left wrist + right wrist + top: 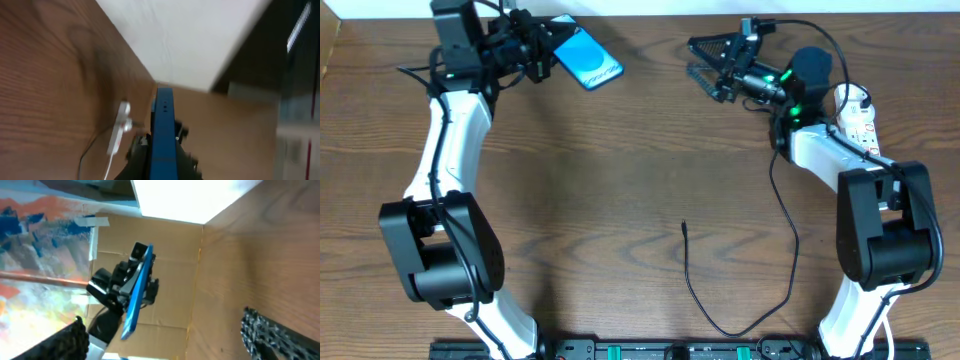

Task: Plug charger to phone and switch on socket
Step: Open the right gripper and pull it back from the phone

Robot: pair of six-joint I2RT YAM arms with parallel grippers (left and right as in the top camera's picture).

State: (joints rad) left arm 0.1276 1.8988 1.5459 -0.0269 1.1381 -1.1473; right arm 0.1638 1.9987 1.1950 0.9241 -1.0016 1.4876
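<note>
My left gripper is raised at the back left, shut on the phone, whose blue screen faces up and tilts. In the left wrist view the phone shows edge-on between the dark fingers. My right gripper hangs at the back right, open and empty, pointing left toward the phone. The charger is a thin black cable looping over the table. Its connector tip lies loose at mid-table. The white socket sits at the right edge, partly hidden by my right arm.
A white wall borders the table's far edge. A black rail runs along the front edge. Brown cardboard and a colourful picture show beyond the table in the right wrist view. The socket shows far off in the left wrist view.
</note>
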